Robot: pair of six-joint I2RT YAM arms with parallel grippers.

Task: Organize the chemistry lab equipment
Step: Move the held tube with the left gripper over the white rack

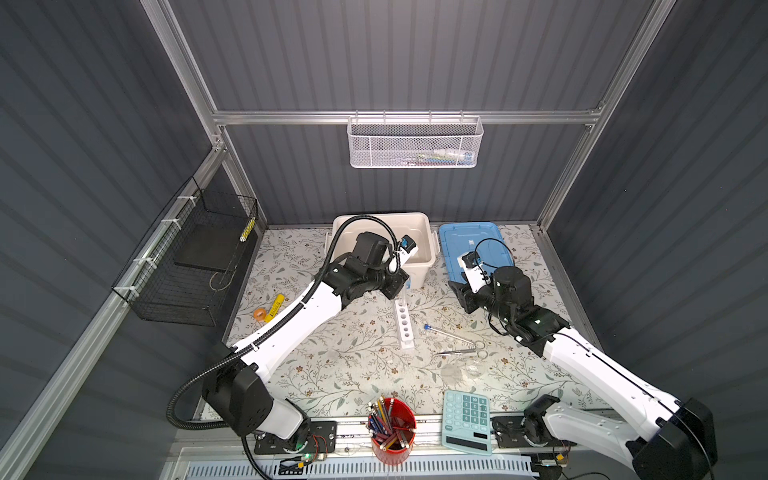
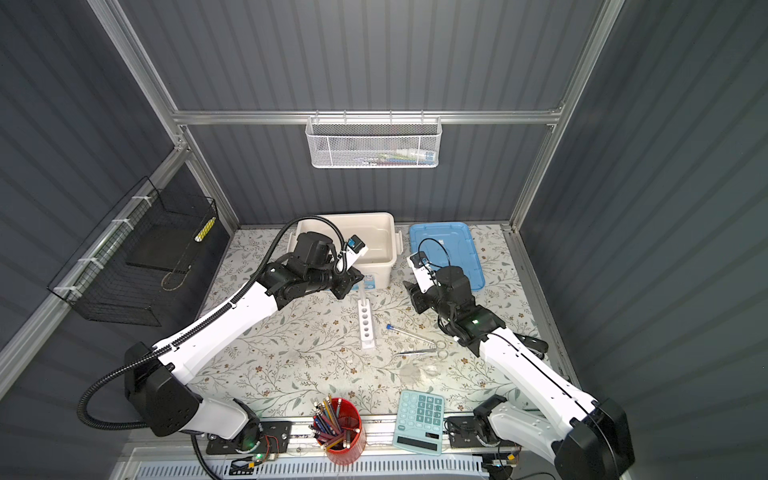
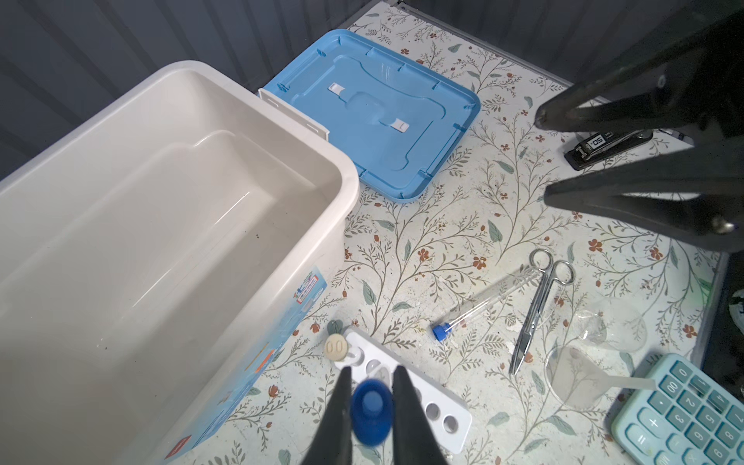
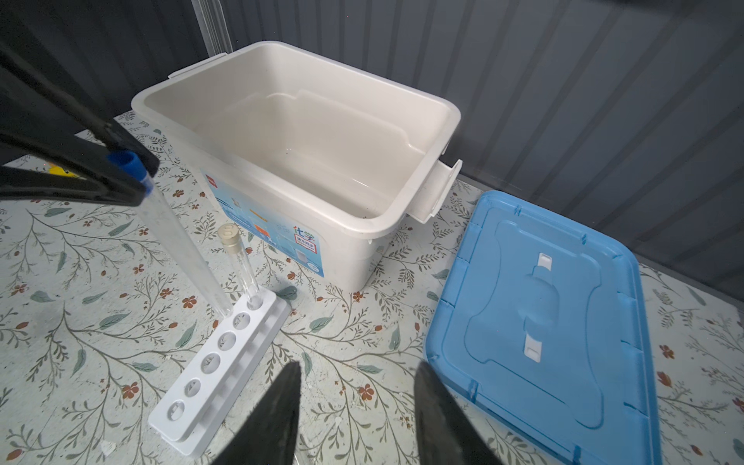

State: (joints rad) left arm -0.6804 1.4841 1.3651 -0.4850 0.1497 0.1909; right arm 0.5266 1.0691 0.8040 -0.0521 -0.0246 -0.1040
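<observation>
The left arm is stretched from its near-left base toward the table's middle, with the wrist bent down in front of the white bin [image 1: 424, 224]. The left gripper [image 3: 372, 370] is clamped on a blue-capped test tube [image 4: 181, 241] at its cap. The tube is held tilted rather than upright, its rounded lower end down at the far end of the white rack [image 4: 235, 354]. That end is seen just beside the second hole; whether it has entered cannot be told. The farthest hole is filled by a beige-stoppered tube [image 4: 245, 269], standing upright.

The rack's long axis runs near to far, so free holes are judged to lie nearward of the tip. The tube would need to be brought upright over one.

Right of the rack, a second blue-capped tube [image 1: 446, 333] is laid flat, cap leftward, with the scissors [image 1: 459, 352] just beside it.

The right gripper [image 4: 358, 366] is hovering apart, spread and empty, beside the blue lid [image 1: 457, 232].
</observation>
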